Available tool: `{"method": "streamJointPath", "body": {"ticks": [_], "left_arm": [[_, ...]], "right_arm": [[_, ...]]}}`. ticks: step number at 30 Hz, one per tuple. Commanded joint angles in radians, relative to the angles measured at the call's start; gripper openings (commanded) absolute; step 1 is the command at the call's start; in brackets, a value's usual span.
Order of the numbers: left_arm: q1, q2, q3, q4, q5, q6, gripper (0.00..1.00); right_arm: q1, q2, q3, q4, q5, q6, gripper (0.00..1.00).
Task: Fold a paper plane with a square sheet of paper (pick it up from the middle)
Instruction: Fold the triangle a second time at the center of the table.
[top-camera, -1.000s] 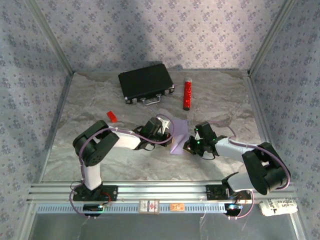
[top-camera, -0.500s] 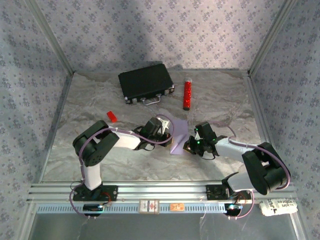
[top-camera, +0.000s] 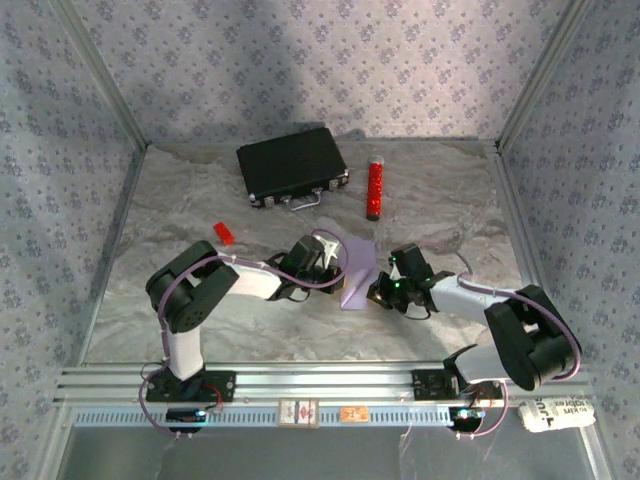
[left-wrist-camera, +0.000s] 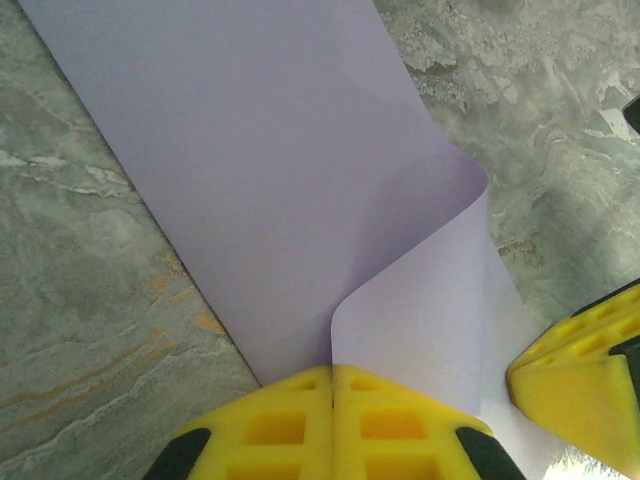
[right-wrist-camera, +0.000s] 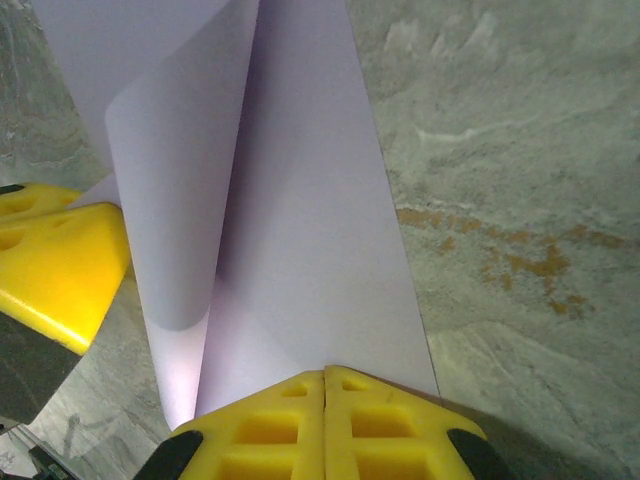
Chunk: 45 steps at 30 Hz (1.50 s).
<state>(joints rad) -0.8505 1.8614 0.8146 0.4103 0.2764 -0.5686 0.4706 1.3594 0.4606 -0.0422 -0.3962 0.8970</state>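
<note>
The square sheet of paper (top-camera: 356, 266) is pale lilac and lies mid-table between both arms, with one flap curled up and over. In the left wrist view the sheet (left-wrist-camera: 280, 170) runs into my left gripper (left-wrist-camera: 333, 372), whose yellow jaws are shut on the curled flap. In the right wrist view the sheet (right-wrist-camera: 310, 220) ends in my right gripper (right-wrist-camera: 325, 375), shut on its near edge. From above, the left gripper (top-camera: 331, 262) and right gripper (top-camera: 378, 292) face each other across the sheet. A paper plane is out of view.
A black case (top-camera: 292, 165) lies at the back, with a red cylinder (top-camera: 375, 190) to its right. A small red block (top-camera: 223, 233) sits just beyond the left arm. Patterned walls close in three sides, and an aluminium rail (top-camera: 320, 385) runs along the near edge.
</note>
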Motion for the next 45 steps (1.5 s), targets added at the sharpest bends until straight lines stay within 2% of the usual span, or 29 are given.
{"method": "streamJointPath", "body": {"ticks": [1, 6, 10, 21, 28, 45], "left_arm": [[0.005, 0.027, 0.006, -0.005, 0.013, -0.003, 0.02], [0.004, 0.033, -0.006, 0.002, 0.018, -0.008, 0.02], [0.004, 0.035, -0.006, 0.002, 0.021, -0.008, 0.02], [0.005, 0.041, -0.001, -0.001, 0.022, -0.005, 0.02], [0.005, 0.041, -0.001, -0.008, 0.023, 0.000, 0.02], [0.004, 0.048, 0.006, -0.024, 0.027, 0.004, 0.02]], "right_arm": [[-0.006, -0.027, -0.014, -0.057, 0.010, -0.017, 0.07], [-0.012, -0.117, -0.031, 0.026, -0.007, 0.013, 0.08], [-0.019, -0.135, -0.024, 0.100, -0.042, 0.039, 0.00], [0.022, 0.035, 0.088, 0.215, -0.100, 0.066, 0.00], [0.042, 0.131, 0.138, 0.218, -0.085, 0.069, 0.00], [0.022, 0.171, 0.010, 0.291, -0.063, 0.097, 0.00]]}}
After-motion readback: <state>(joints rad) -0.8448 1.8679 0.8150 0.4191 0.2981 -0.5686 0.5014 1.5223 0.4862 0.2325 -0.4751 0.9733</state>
